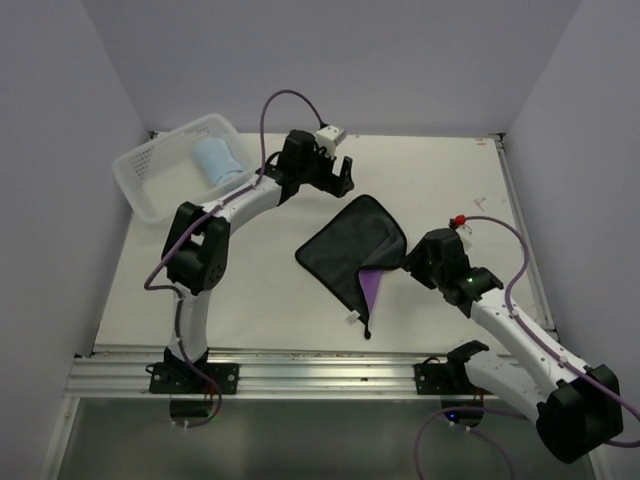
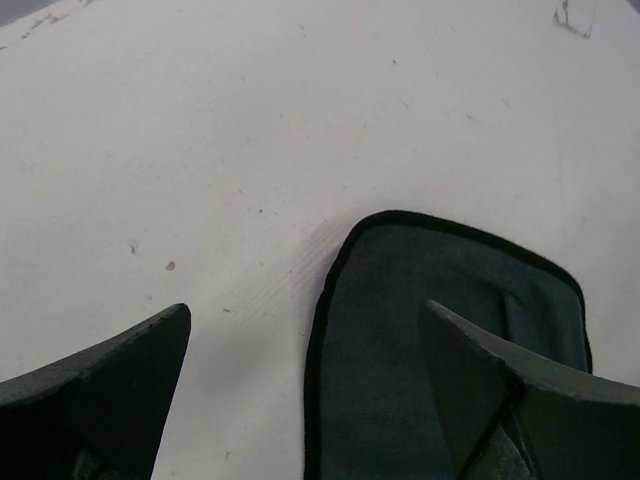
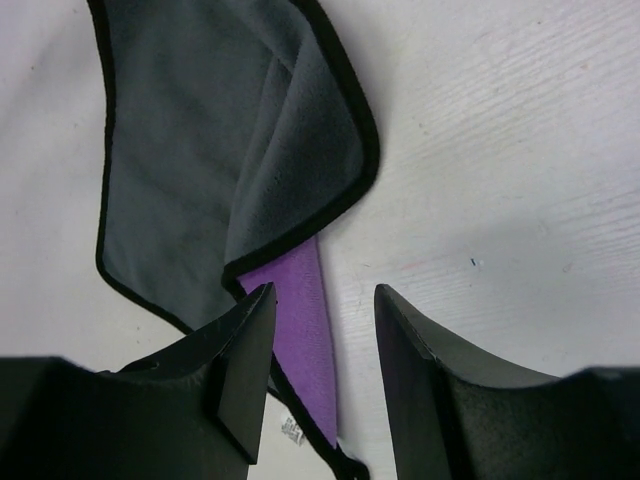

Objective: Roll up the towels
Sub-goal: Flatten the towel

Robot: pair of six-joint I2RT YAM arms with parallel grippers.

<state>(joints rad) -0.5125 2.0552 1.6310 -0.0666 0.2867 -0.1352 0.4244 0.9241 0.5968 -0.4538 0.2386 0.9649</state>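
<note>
On the white table (image 1: 450, 180) the dark grey towel (image 1: 350, 250) was left unrolled at the middle, the left gripper (image 2: 307, 310) and right gripper (image 3: 320, 310) held open and empty, the light blue towel (image 1: 215, 158) judged rolled in the far-left basket (image 1: 150, 172).

Tag (image 3: 290, 431) on towel (image 3: 180, 150): illegible.

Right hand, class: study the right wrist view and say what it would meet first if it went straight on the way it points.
Probably the exposed purple strip of the towel, which lies in line between the open right hand's fingertips, flat on the table. Depth is hard to judge.
</note>
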